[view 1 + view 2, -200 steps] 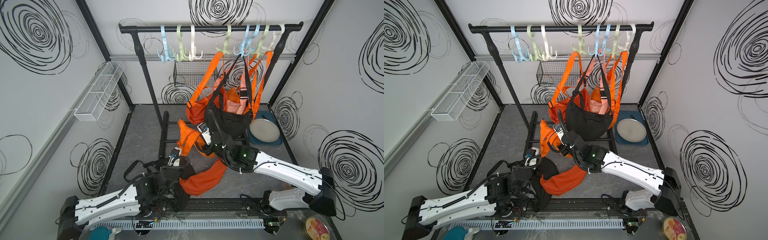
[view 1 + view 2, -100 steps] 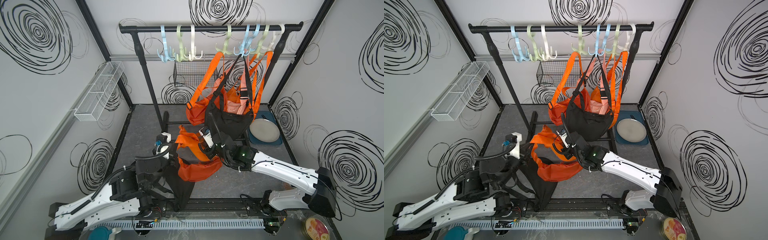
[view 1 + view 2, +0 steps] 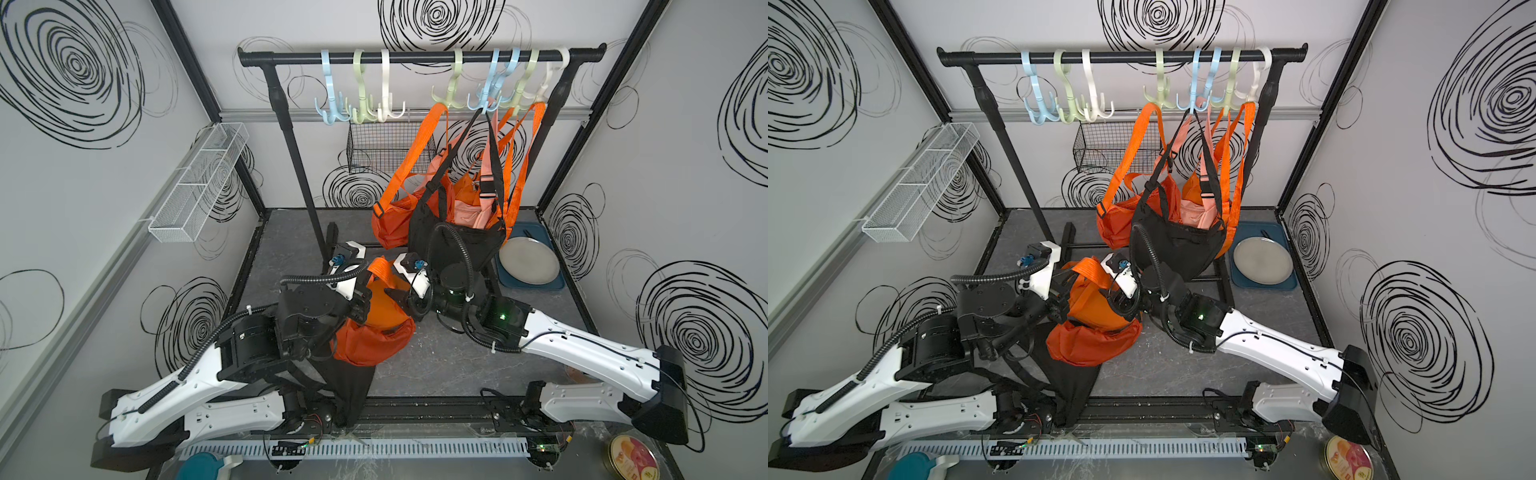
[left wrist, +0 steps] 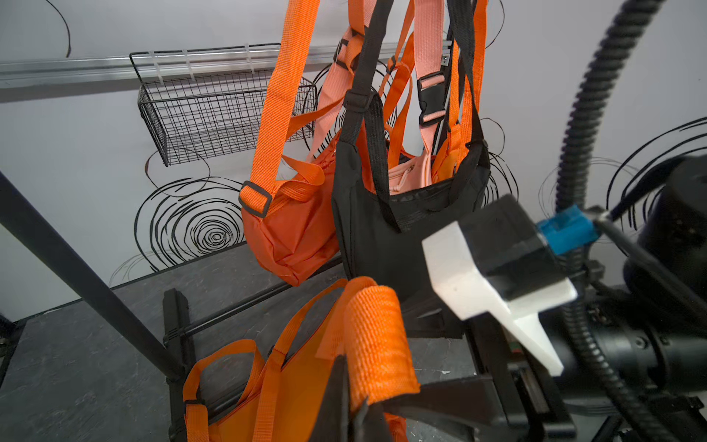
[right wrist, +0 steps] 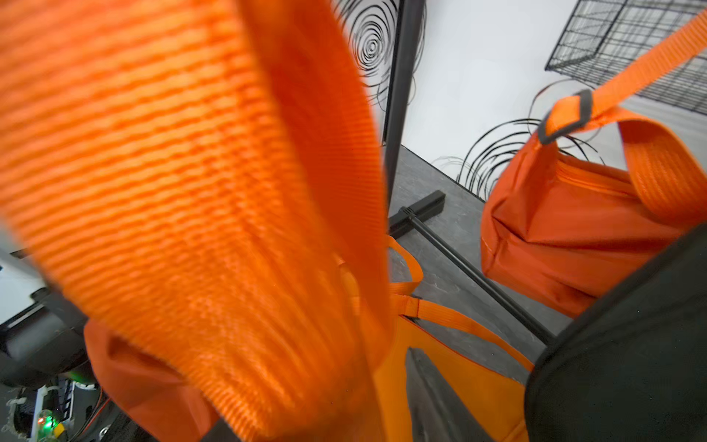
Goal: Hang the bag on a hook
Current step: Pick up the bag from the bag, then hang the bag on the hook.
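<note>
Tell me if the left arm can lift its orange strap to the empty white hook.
Probably yes. The left gripper is shut on the strap, and the space up to the white hook looks clear; the hung bags sit off to one side. Reach that high is uncertain.

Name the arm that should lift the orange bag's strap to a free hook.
Left. The left end effector is shut on the strap of the orange bag, and the empty hooks hang on its side of the rail. The right end effector looks open, holding nothing.
</note>
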Action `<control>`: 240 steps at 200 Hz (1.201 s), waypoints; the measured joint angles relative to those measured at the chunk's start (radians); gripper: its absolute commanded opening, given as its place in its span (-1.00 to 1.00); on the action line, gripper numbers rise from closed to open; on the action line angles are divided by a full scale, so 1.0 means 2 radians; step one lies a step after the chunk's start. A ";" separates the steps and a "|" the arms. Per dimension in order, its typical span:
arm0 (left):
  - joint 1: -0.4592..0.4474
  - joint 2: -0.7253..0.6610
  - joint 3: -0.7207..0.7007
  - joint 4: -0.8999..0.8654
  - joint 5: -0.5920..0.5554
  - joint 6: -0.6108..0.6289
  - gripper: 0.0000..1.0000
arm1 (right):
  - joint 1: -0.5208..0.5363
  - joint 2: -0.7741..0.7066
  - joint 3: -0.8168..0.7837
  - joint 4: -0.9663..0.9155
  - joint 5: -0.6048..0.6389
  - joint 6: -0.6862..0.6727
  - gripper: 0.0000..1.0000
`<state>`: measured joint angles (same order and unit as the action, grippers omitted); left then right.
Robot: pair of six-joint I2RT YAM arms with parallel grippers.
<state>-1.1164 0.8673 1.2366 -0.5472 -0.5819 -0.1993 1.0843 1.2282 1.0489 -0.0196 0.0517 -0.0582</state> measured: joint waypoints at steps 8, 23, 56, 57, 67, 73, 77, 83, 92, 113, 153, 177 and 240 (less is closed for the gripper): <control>0.000 0.002 0.007 -0.004 -0.001 0.002 -1.00 | 0.006 0.003 0.000 0.007 0.009 -0.004 -0.39; 0.000 0.002 0.016 -0.015 -0.005 0.007 -1.00 | 0.016 0.010 0.003 0.012 0.031 -0.015 -0.70; 0.025 0.001 0.023 -0.041 -0.011 0.012 -1.00 | 0.018 0.002 0.002 0.013 0.074 -0.039 -0.93; 0.026 0.001 0.023 -0.042 -0.011 0.012 -1.00 | 0.017 0.000 0.002 0.013 0.075 -0.039 -0.95; 0.044 0.002 0.023 -0.049 -0.005 0.013 -1.00 | 0.013 -0.010 0.002 0.011 0.076 -0.044 -1.00; 0.055 0.002 0.023 -0.053 0.002 0.014 -1.00 | 0.009 -0.018 0.002 0.011 0.075 -0.047 -1.00; 0.061 0.003 0.023 -0.055 0.005 0.014 -1.00 | 0.006 -0.024 0.002 0.011 0.075 -0.049 -1.00; 0.072 0.005 0.023 -0.056 0.013 0.016 -1.00 | 0.002 -0.033 0.002 0.011 0.072 -0.051 -1.00; 0.091 0.010 0.024 -0.056 0.032 0.018 -1.00 | -0.009 -0.042 0.010 0.004 0.062 -0.053 -1.00; 0.127 0.033 0.040 -0.054 0.077 0.024 -1.00 | -0.051 -0.039 0.053 -0.010 0.022 -0.049 -1.00; 0.191 0.097 0.130 -0.021 0.151 0.035 -1.00 | -0.132 0.039 0.231 -0.050 -0.063 -0.026 -1.00; 0.231 0.132 0.193 0.006 0.190 0.035 -1.00 | -0.162 0.109 0.365 -0.079 -0.105 -0.009 -1.00; 0.295 0.215 0.305 0.039 0.254 0.011 -1.00 | -0.206 0.298 0.699 -0.168 -0.167 0.035 -1.00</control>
<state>-0.5259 1.2964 1.8465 -0.4686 -0.0746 -0.1772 0.6720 1.8240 2.4477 -0.3553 -0.2832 0.0128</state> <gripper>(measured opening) 0.052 0.041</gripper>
